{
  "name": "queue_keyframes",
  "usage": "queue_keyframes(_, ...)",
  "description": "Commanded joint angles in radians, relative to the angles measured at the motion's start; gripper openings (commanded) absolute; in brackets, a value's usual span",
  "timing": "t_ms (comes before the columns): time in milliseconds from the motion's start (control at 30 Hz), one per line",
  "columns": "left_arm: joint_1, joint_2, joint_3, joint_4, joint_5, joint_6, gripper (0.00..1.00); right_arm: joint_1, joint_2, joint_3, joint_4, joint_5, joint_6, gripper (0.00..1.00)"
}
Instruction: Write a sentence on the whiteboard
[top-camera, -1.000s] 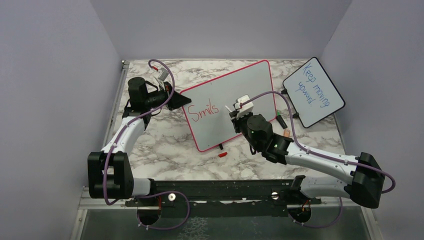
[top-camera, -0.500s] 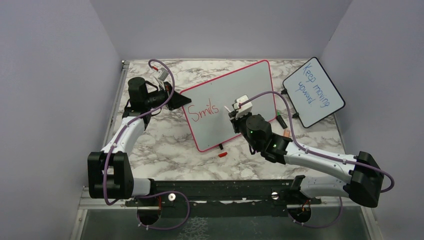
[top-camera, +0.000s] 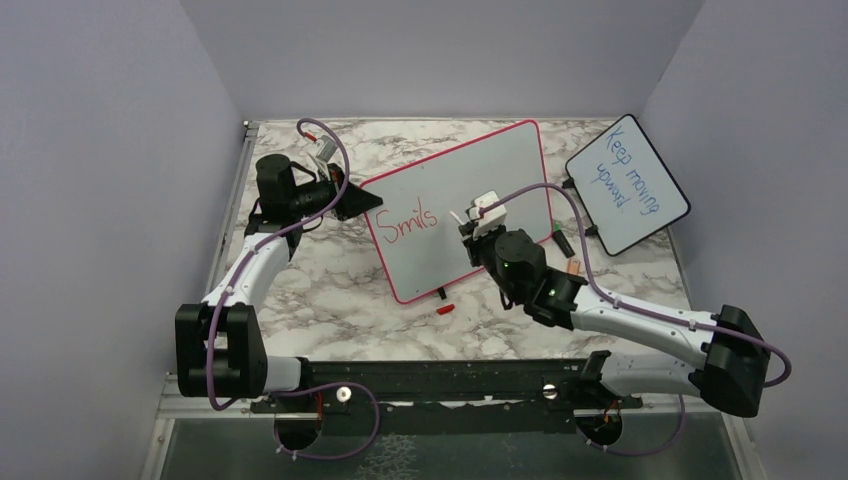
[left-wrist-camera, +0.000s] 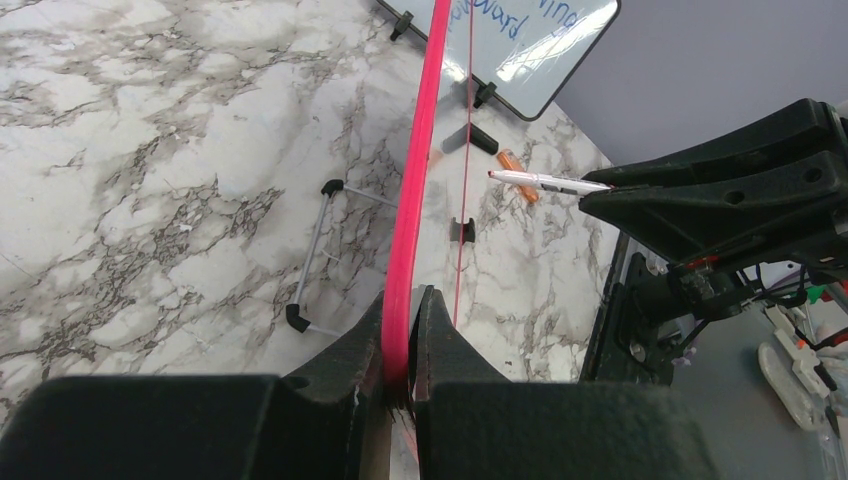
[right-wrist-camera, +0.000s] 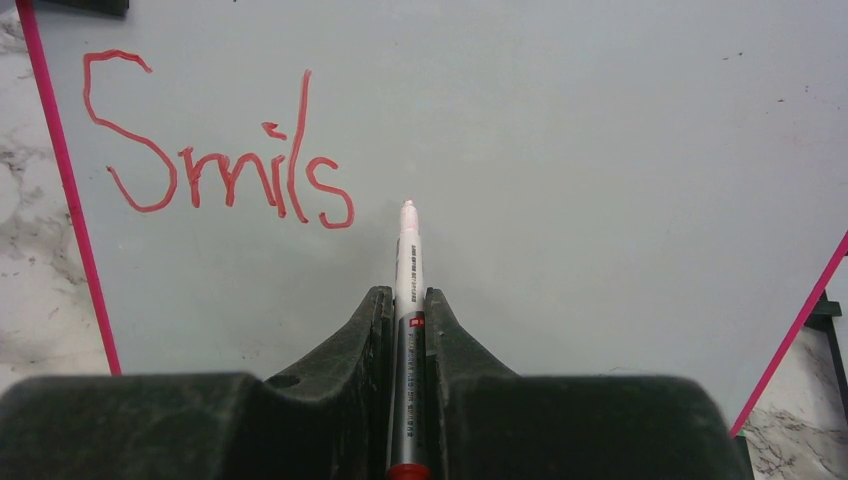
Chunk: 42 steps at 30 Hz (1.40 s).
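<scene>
Red ink, one word: the sentence (right-wrist-camera: 215, 160) reads only "Smils", at the left end of the whiteboard (top-camera: 480, 175), so most of the writing is not yet done. The whiteboard stands tilted back on the marble surface (top-camera: 320, 290), with a wire stand (left-wrist-camera: 318, 250) behind it.

The marker (right-wrist-camera: 407, 255) tip sits just right of the last "s" on the same line, which looks like the spot to start the next word with a gap. In the left wrist view the tip looks just off the whiteboard face; contact can't be confirmed.

The right end effector (right-wrist-camera: 405, 300) is clenched on the marker barrel. The marker points straight out between the fingers at the whiteboard, so arm push should go into the tip.

The left end effector (left-wrist-camera: 404, 300) is clamped on the whiteboard's left frame edge, near the top corner. My read: it's bracing the whiteboard so pen pressure doesn't tip or slide it.

A small red piece, likely the cap (top-camera: 445, 309), lies on the surface just in front of the whiteboard's bottom edge. A small board (top-camera: 628, 185) with blue writing stands right of the whiteboard, apart from it and not in play.
</scene>
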Motion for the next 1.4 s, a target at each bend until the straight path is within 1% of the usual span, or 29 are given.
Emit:
queue_keyframes(0,-0.025,0.019,-0.023,-0.075,-0.135,0.111,0.00,-0.007,-0.031,-0.009,0.036,-0.002,-0.017,0.01)
queue_keyframes(167,-0.025,0.019,-0.023,-0.074,-0.138,0.107,0.00,-0.007,-0.037,-0.018,0.056,0.011,-0.041,0.01)
queue_keyframes(433,-0.026,0.024,-0.023,-0.065,-0.136,0.099,0.00,-0.011,-0.013,0.005,0.034,0.012,-0.045,0.01)
queue_keyframes(800,-0.028,0.032,-0.033,-0.047,-0.134,0.091,0.00,-0.019,-0.061,-0.025,0.052,0.020,-0.035,0.01)
queue_keyframes(1367,-0.033,0.034,-0.029,-0.055,-0.147,0.096,0.00,-0.050,-0.011,-0.001,0.079,0.007,-0.055,0.01)
